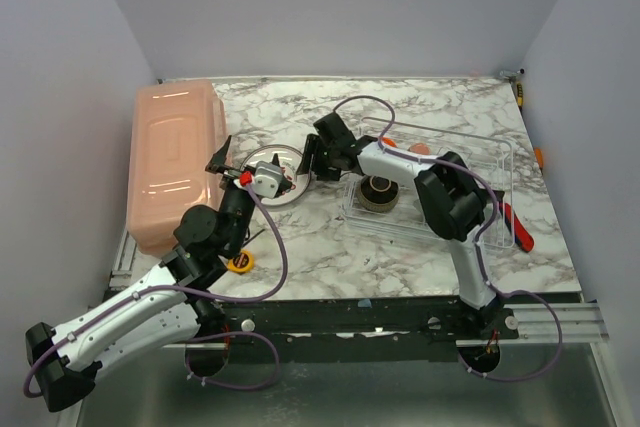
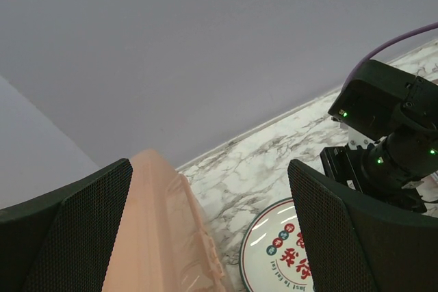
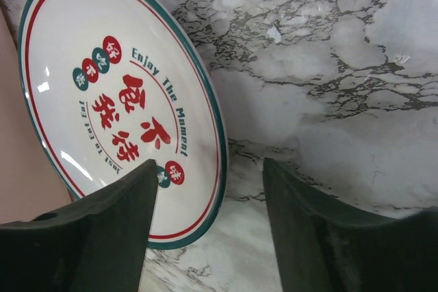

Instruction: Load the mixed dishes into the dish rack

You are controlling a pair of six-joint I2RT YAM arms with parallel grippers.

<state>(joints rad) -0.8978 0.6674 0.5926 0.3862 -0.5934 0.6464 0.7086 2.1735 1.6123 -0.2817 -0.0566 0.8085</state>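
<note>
A round white plate [image 1: 275, 169] with a teal rim and red lettering rests on the marble next to the pink tub. My right gripper [image 1: 305, 162] reaches left to it. In the right wrist view its jaws [image 3: 209, 163] stand apart astride the plate's [image 3: 116, 87] near rim, one finger over the plate and one over bare marble. My left gripper [image 1: 228, 162] hovers wide open at the plate's left side; between its fingers [image 2: 209, 164] the tub and the plate [image 2: 277, 251] show. The clear dish rack [image 1: 500, 177] at right holds a dark brown bowl [image 1: 379, 192]. Bits of something orange [image 1: 418, 149] show behind the right arm.
The long salmon-pink tub [image 1: 175, 162] fills the left side, close to the plate. A yellow tape measure [image 1: 238, 262] lies near the left arm. A red-handled tool [image 1: 520, 229] lies right of the rack. The right arm's body [image 2: 390, 141] looms in the left wrist view.
</note>
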